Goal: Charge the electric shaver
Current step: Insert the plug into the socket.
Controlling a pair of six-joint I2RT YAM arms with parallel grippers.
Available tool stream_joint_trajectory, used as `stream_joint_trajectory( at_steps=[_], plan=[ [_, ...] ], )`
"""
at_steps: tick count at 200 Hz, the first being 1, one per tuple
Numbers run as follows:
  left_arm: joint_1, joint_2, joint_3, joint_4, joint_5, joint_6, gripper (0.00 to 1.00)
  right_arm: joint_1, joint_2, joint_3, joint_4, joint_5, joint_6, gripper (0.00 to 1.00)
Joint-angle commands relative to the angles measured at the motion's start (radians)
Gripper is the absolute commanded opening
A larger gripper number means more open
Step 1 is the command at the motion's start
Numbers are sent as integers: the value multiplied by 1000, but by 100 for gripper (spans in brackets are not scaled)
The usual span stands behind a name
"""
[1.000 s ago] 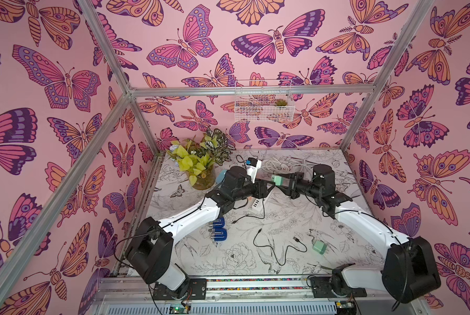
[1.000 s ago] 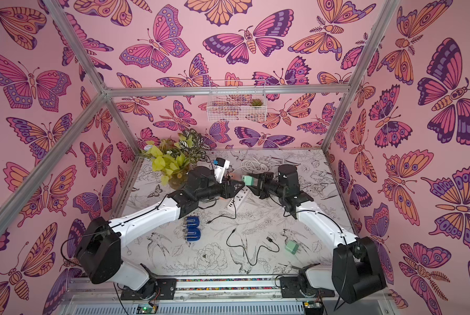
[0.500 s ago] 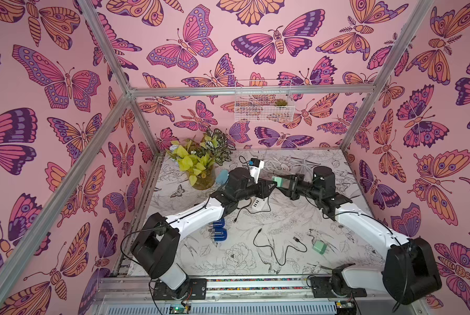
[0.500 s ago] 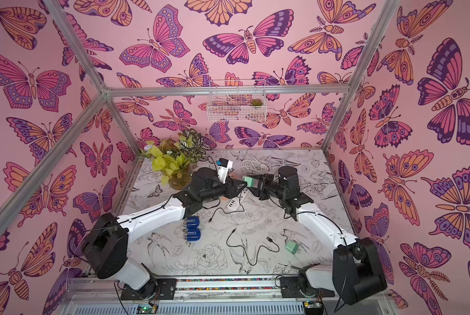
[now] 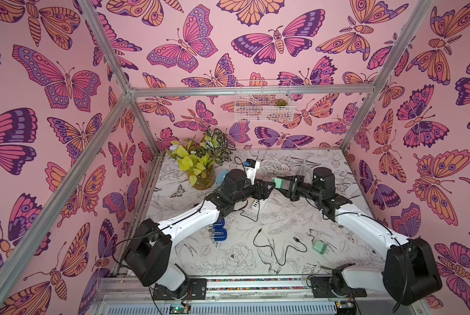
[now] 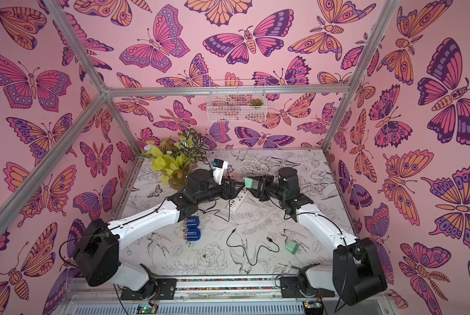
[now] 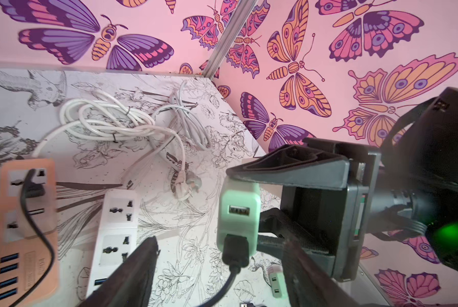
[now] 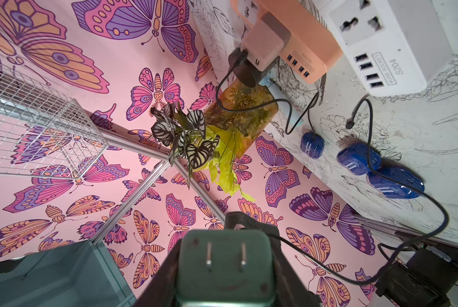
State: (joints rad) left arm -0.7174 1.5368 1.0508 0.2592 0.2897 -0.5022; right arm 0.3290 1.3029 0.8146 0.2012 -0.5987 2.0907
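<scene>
My right gripper (image 5: 284, 184) (image 8: 224, 255) is shut on a mint-green USB adapter (image 5: 277, 182) (image 6: 248, 182) (image 8: 224, 265), held above the table with its prongs facing the wrist camera. A black cable's plug (image 7: 234, 249) sits in the lower port of the green adapter (image 7: 238, 212). My left gripper (image 5: 269, 188) (image 7: 220, 239) is open, a finger on each side of that plug and clear of it. The cable hangs to the table, its far end (image 8: 350, 125) loose beside two blue shavers (image 5: 219, 230) (image 8: 376, 172).
A white power strip (image 5: 255, 203) (image 7: 116, 234) lies under both grippers, an orange strip (image 7: 26, 212) beside it with a charger plugged in. White cord coils (image 5: 279, 165) at the back, plant vase (image 5: 202, 178) back left. A spare black cable (image 5: 274, 251) and a second green adapter (image 5: 319, 247) lie in front.
My left gripper has stayed beside the green adapter, and its jaws have widened off the cable plug. The right arm has held still with the adapter.
</scene>
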Motion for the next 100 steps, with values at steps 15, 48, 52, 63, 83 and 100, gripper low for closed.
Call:
stream_joint_trajectory(
  at_steps=[15,48,52,63,83,100],
  plan=[
    [6,66,43,14,69,7,62,4,-26,3,30,-15,23,0],
    [5,105,75,35,81,-19,42,7,-37,-12,43,-10,42,0],
    [6,107,76,39,80,-22,41,8,-38,-15,48,-8,46,0],
    [4,111,75,55,80,-32,38,7,-40,-21,54,-7,53,0],
    [4,117,77,72,92,-44,29,10,-39,-26,65,-6,58,0],
    [3,117,74,76,97,-47,23,9,-37,-31,79,-4,68,0]
  ],
)
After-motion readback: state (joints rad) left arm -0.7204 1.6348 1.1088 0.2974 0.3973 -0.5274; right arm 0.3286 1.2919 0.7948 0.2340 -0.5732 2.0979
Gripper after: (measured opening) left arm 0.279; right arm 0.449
